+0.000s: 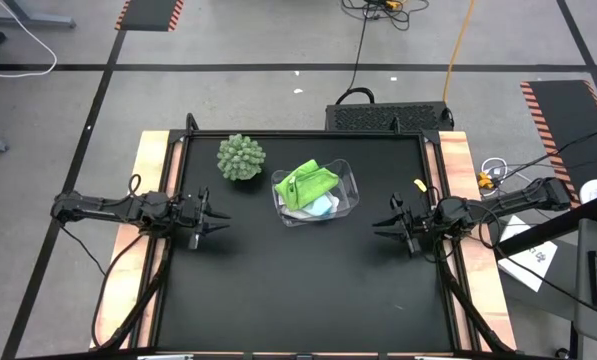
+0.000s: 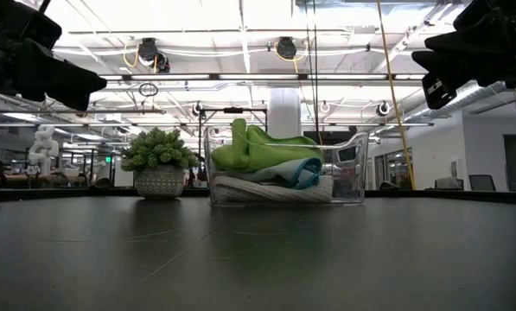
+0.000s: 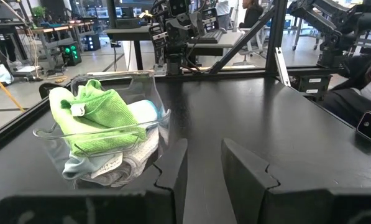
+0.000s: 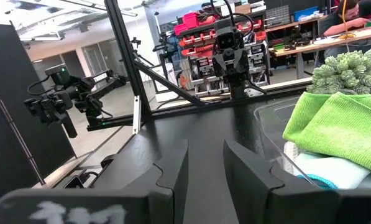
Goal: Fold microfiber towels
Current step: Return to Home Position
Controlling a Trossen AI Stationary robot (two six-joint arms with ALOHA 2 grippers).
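Nearest the lens in the left wrist view, the left gripper had its fingers parted, with only bare table between them. The clear bin stood ahead, apart from the fingers. It held the lime green towel over the light blue towel and the white towel.

In the right wrist view, the right gripper was likewise spread and empty. The bin lay near it, with the ball plant beyond.

In the high view, both grippers sat at opposite table edges, pointing inward. The bin lay between them, well apart from each, with the plant just beside it.

In the low view, the towels lay stacked in the bin, white lowest and green topmost. Both grippers hung above the table.
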